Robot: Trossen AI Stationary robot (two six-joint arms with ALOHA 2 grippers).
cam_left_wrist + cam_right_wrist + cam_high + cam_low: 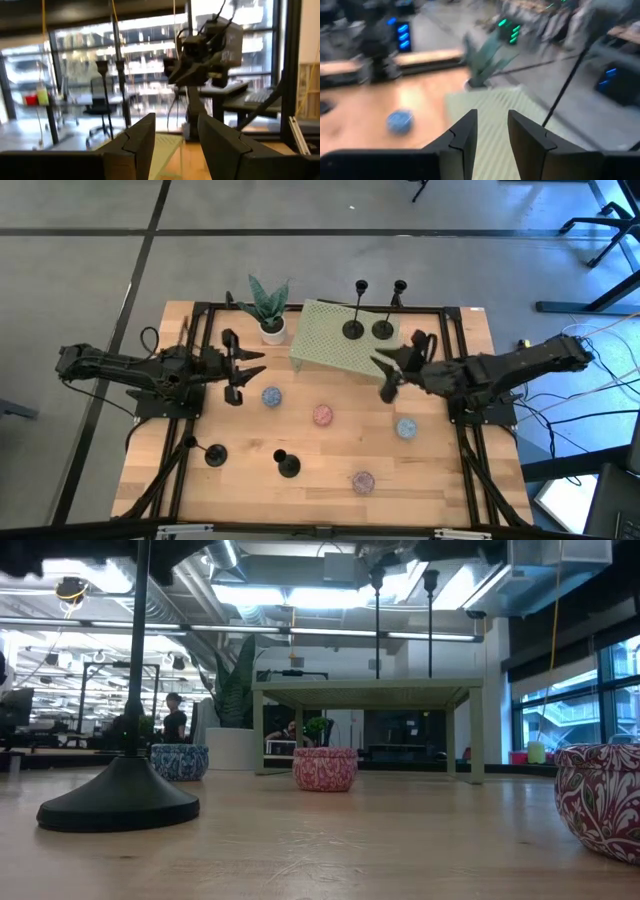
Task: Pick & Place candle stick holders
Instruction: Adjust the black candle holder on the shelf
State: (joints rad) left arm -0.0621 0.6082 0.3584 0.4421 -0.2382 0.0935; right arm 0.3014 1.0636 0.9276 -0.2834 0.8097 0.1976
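Grey floor surrounds a pale wooden bench (320, 470) framed by black rails. At its far side, a small light green perforated stand (335, 340) sits beside a potted plant (268, 308) in a white pot.

Candle stick holders: two stand on the green stand, side by side, discs at (353, 329) and (383, 329), thin stems upright. Two more stand on the bench at its near left, one at (214, 454), the other at (288, 466), a little apart. In the low view the nearest disc base (120, 802) fills the left foreground, stem running up out of frame.

Small patterned round pieces lie scattered on the wood: blue (271, 396) near the left arm, pink (322, 415) at centre, light blue (405, 427) toward the right, purple (362, 480) nearest.

Left tool (250, 373): hangs above the bench left of centre, just beside the blue piece; fingers parted, nothing between them in the left wrist view, where the other arm shows beyond.

Right tool (385, 375): raised at the near right corner of the green stand, close to the two holders there; fingers (465, 137) stand apart with an empty gap, green mesh below.
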